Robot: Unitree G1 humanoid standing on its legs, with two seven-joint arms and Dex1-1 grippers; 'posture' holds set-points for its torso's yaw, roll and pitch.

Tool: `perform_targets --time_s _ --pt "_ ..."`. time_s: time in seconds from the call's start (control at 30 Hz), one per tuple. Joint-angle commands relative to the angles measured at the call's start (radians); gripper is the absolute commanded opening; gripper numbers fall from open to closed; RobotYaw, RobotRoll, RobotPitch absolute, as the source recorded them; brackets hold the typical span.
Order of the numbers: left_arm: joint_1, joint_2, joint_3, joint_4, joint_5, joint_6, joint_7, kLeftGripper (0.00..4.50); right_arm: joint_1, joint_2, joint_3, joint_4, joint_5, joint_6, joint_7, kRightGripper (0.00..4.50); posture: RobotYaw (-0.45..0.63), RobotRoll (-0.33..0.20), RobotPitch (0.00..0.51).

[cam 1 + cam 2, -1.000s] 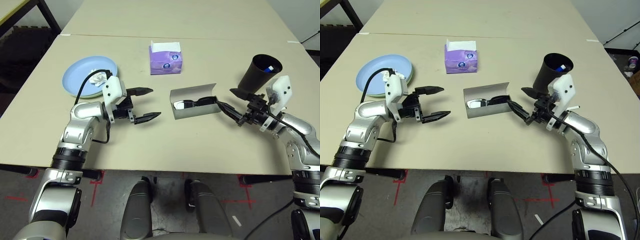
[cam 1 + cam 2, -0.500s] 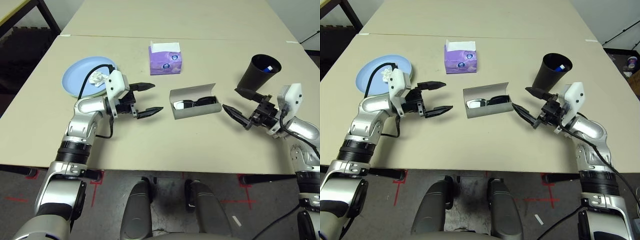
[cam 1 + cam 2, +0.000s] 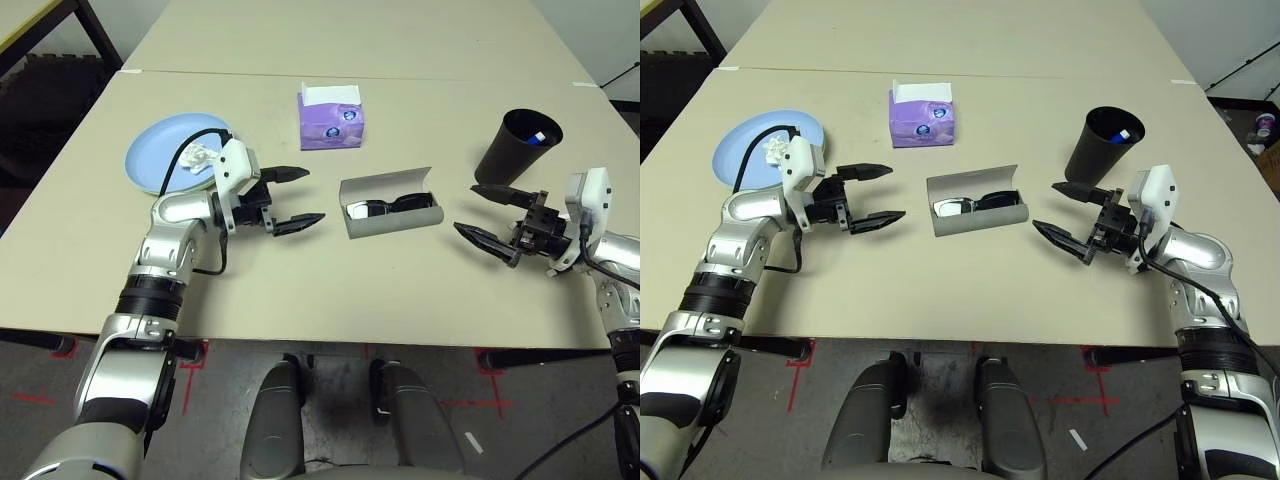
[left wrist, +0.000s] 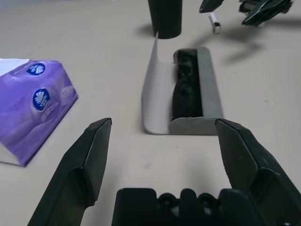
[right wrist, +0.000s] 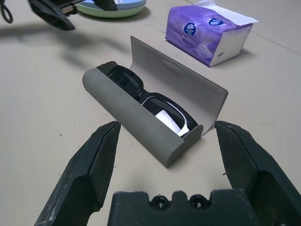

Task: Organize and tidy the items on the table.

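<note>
You've got the left gripper (image 3: 290, 200) and right gripper (image 3: 492, 215) both spread wide and empty, flanking the grey glasses case (image 3: 390, 212) mid-table with sunglasses (image 5: 157, 101) inside, lid up, likely to close it.

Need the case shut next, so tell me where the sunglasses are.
The black sunglasses lie inside the open grey glasses case at the table's middle, in front of the purple tissue box, between the two open pincers.

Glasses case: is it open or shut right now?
Open. The case has its lid standing up along the far side, and the sunglasses lie inside the tray. Neither gripper touches it.
</note>
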Motion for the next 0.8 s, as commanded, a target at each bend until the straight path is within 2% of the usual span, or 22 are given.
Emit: perform_targets --time_s 0.03,0.37,0.8 --pt "-0.041 -0.009 -0.002 0.095 0.032 -0.056 0.000 3.89 0.028 -0.004 0.002 -0.041 0.009 0.008 -0.012 4.50 -0.03 0.000 0.214" --pt "-0.173 -0.048 0.014 0.331 0.069 -0.145 0.043 0.01 0.041 -0.012 0.002 -0.092 0.021 0.033 -0.026 4.50 -0.04 0.000 0.217" --pt "-0.269 -0.152 0.018 0.531 0.133 -0.217 0.139 0.01 0.044 -0.011 0.009 -0.130 0.028 0.052 -0.032 4.50 -0.06 0.000 0.214"
